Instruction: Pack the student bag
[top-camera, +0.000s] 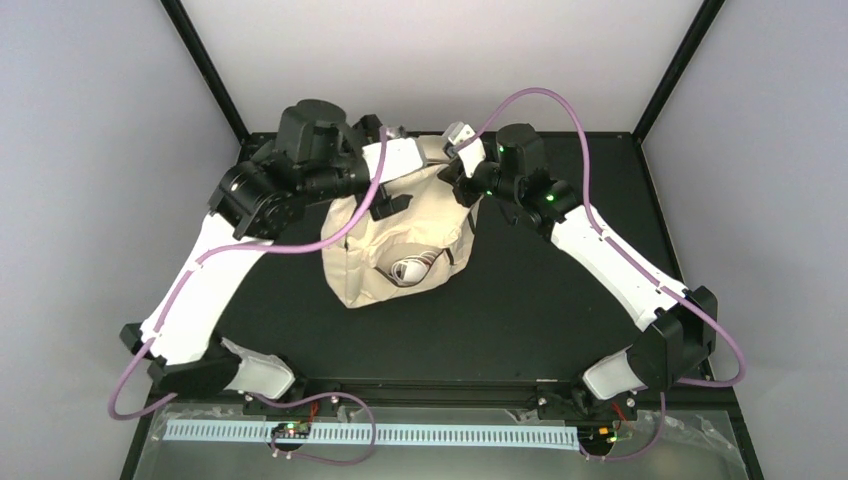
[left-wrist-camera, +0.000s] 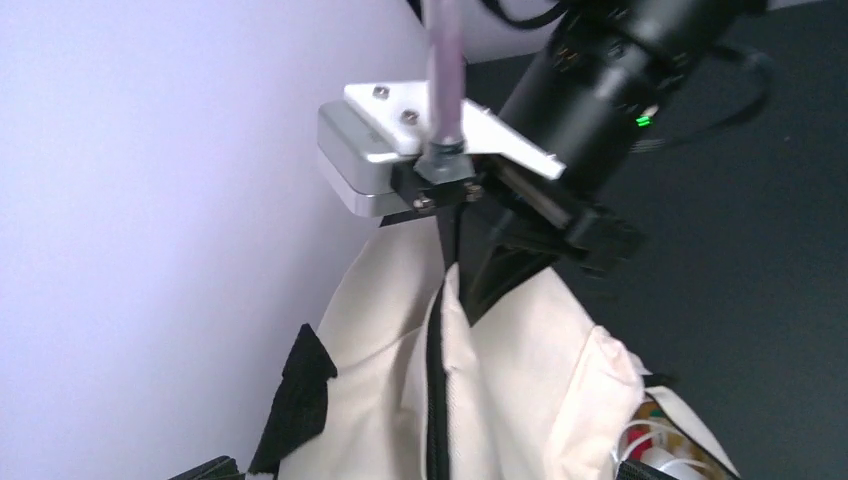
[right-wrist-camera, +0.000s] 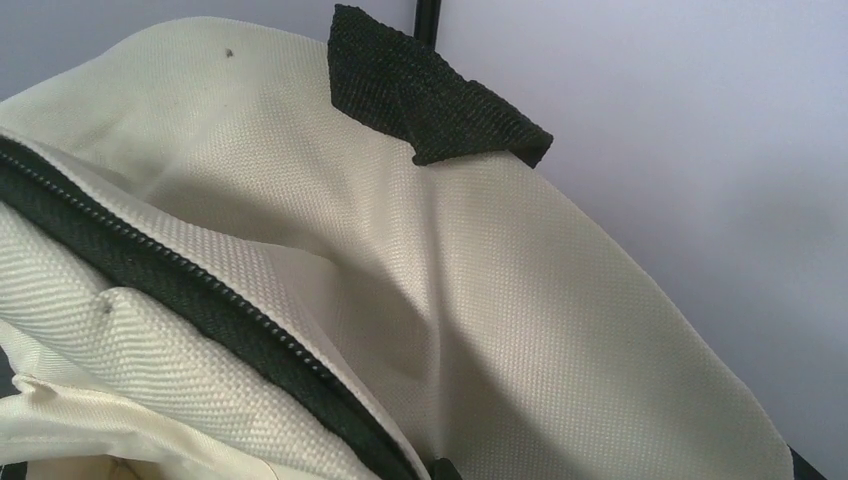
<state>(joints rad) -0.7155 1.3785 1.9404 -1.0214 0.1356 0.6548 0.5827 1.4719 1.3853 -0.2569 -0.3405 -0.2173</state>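
Observation:
The student bag (top-camera: 400, 240), cream fabric with a dark zipper (left-wrist-camera: 436, 400), stands upright mid-table. My right gripper (top-camera: 462, 190) is shut on the bag's top edge beside the zipper and holds it up, as the left wrist view shows (left-wrist-camera: 495, 275). My left gripper (top-camera: 390, 207) hangs open at the bag's upper left side. Its fingertips (left-wrist-camera: 205, 468) show only at the bottom corners of its view, wide apart with nothing clamped. The right wrist view is filled with bag fabric (right-wrist-camera: 480, 300) and a black strap loop (right-wrist-camera: 430, 100). The front pocket (top-camera: 410, 268) gapes, showing a white cable and coloured items (left-wrist-camera: 660, 445).
Black tabletop (top-camera: 520, 300) surrounds the bag. White walls and black frame posts (top-camera: 205, 65) stand close behind it. Purple cables (top-camera: 560, 100) loop from both arms above the bag. The arm bases (top-camera: 250, 375) sit at the near edge.

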